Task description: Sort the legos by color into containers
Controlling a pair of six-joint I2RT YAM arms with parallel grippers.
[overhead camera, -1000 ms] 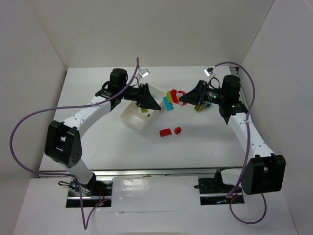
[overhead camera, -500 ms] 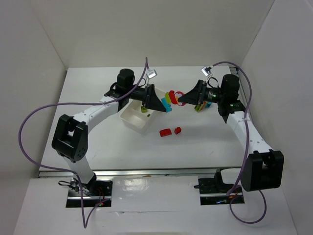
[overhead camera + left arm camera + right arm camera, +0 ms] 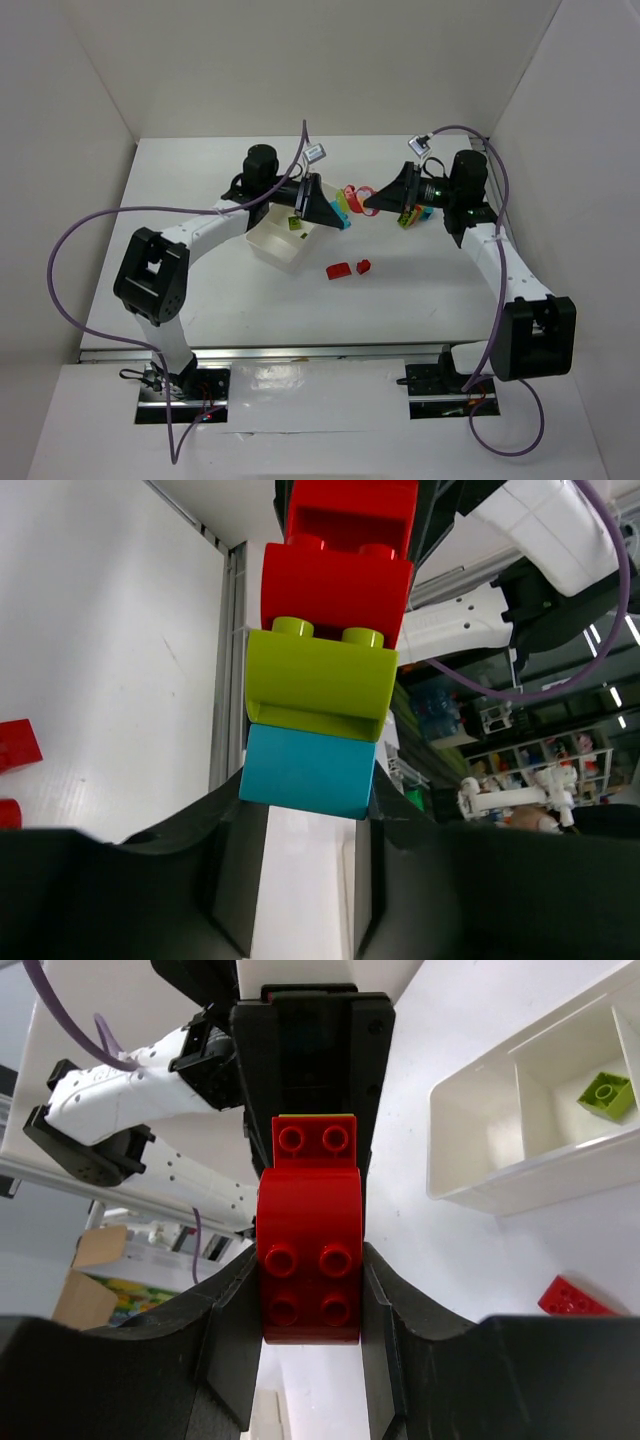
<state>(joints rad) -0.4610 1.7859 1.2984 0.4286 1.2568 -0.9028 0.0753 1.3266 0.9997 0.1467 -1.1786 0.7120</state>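
Clamping glossy studded stack (image 3: 325,670), left gripper (image 3: 308,818) at cyan, right gripper (image 3: 310,1295) at red

White table (image 3: 420,295), tray (image 3: 280,254), red bricks (image 3: 338,269)

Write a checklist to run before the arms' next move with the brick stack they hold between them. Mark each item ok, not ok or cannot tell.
1. The left gripper is shut on the cyan brick at its end of the stack: ok.
2. The right gripper is shut on the red brick at the other end: ok.
3. Which seam would part first if pulled: cannot tell.
4. The tray is uncovered, with a lime brick in one compartment: ok.
5. Sorting is finished: not ok. Two red bricks lie on the table.
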